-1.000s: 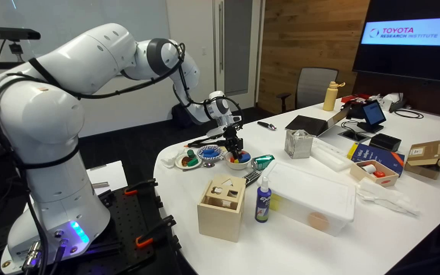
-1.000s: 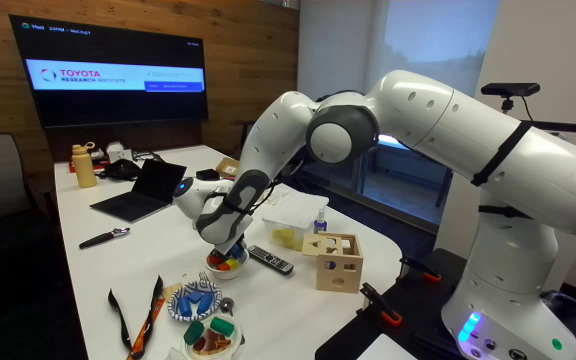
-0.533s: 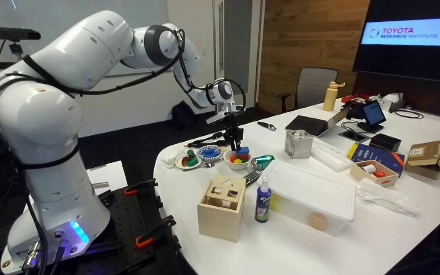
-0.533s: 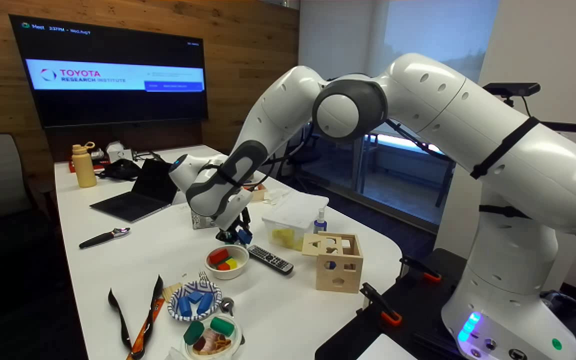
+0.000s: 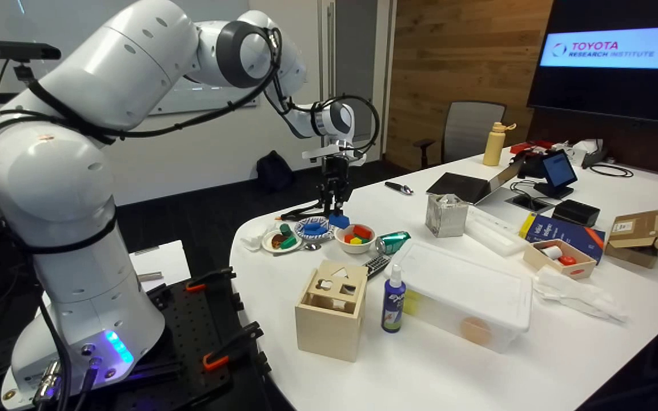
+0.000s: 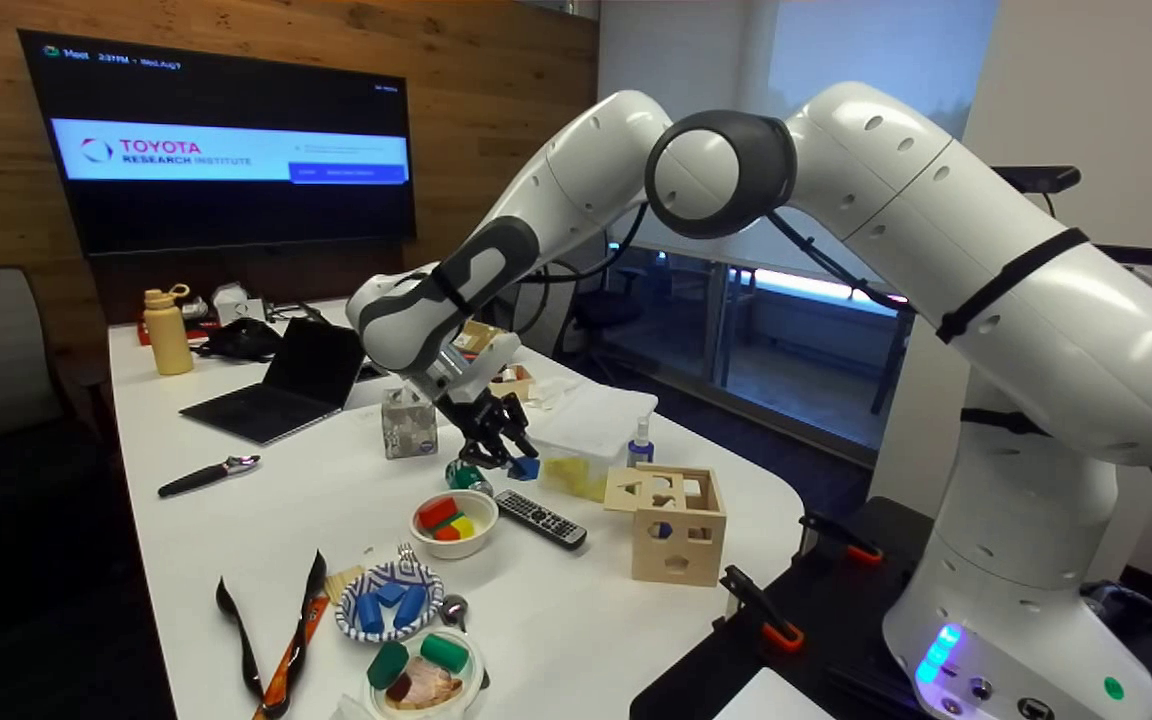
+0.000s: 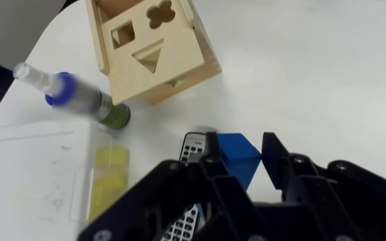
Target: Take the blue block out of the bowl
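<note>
The blue block (image 5: 338,221) is between the fingers of my gripper (image 5: 336,209) and hangs in the air. In the wrist view, the fingertips (image 7: 241,144) close on the blue block (image 7: 238,150), one on a face and one at an edge. The bowl is a small white round bowl (image 5: 354,248) with red, yellow and green blocks inside. It also shows in an exterior view (image 6: 452,550), where my gripper (image 6: 516,452) and the blue block (image 6: 524,468) are up and behind it, apart from its rim. The bowl is out of the wrist view.
A blue-patterned bowl (image 6: 344,622) holds several other blue blocks. Beside it is a plate (image 6: 473,672) with green pieces. A remote (image 6: 542,519), a green can (image 6: 466,475), a wooden shape box (image 6: 677,530), a lidded plastic bin (image 5: 466,285) and a spray bottle (image 5: 393,299) stand near.
My gripper has risen out of the white bowl with the blue block and moved away from it above the table. The other blocks stay in the bowl.
</note>
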Robot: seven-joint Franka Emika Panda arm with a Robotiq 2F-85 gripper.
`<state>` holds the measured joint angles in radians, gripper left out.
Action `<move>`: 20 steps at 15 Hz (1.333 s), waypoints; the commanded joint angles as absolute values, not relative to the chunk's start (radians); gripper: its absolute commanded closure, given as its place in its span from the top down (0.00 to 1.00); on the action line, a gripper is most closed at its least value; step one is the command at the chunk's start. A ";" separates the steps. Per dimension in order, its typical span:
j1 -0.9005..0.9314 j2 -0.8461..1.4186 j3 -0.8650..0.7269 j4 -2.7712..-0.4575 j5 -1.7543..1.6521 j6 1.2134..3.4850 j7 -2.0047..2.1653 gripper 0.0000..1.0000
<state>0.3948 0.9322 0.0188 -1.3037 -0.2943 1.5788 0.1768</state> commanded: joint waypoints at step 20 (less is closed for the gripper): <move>0.261 1.400 0.157 -0.901 -0.029 1.146 -0.140 0.12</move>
